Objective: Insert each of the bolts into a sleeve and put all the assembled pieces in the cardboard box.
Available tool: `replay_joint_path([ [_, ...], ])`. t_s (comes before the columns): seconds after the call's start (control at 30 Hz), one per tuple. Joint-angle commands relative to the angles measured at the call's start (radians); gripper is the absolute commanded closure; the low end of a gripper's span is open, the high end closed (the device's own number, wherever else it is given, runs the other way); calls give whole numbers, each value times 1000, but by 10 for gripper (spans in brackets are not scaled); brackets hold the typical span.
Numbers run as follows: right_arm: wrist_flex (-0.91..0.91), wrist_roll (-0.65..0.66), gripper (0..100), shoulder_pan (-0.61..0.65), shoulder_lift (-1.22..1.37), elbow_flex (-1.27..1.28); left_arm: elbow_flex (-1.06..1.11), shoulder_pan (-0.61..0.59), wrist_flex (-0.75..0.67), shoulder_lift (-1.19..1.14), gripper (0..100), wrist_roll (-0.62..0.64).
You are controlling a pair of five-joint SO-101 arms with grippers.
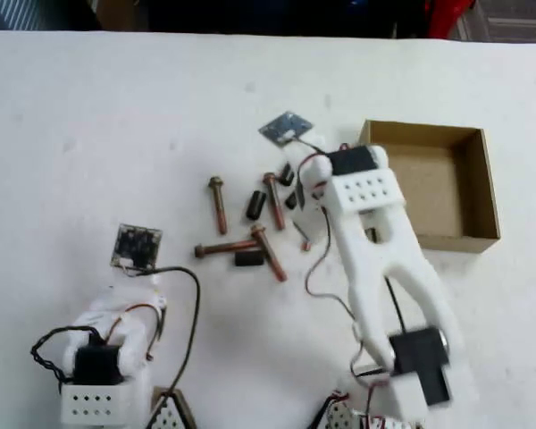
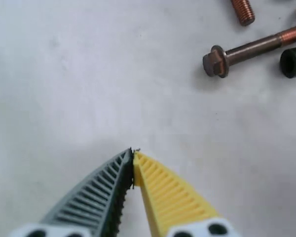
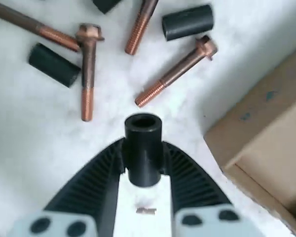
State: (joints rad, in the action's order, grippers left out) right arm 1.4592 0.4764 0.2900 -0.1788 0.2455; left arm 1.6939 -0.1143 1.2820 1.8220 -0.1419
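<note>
Right gripper [image 3: 143,149] clamped on one sleeve [image 3: 143,129], above the table. Left gripper [image 2: 133,154] fingers together, empty, at 8 o'clock of the loose bolts [image 1: 217,204]. Box [image 1: 488,183] at 3 o'clock of the bolts.

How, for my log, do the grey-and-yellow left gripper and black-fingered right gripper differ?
The left gripper is shut and empty; the right gripper is shut on a black cylindrical sleeve. The left hangs over bare white table; the right is near the brown cardboard box. Both have ribbed fingers.
</note>
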Motion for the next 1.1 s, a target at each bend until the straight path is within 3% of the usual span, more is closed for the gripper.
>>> replay_joint_path([
  [0.0, 76, -11, 982, -7, -228, -29, 0, -7, -29, 5, 976, -77],
  [0.27, 87, -5, 982, -12, -550, 167, 0, -7, -23, 5, 976, -80],
  [0.43, -5, -11, 982, -12, -680, 307, 0, -7, -6, 5, 976, -92],
  [0.63, -36, -11, 982, -12, -746, 445, -2, -5, 3, 5, 976, -259],
  [1.07, -179, -11, 982, -10, -993, 709, -2, -5, 0, 5, 973, -256],
])
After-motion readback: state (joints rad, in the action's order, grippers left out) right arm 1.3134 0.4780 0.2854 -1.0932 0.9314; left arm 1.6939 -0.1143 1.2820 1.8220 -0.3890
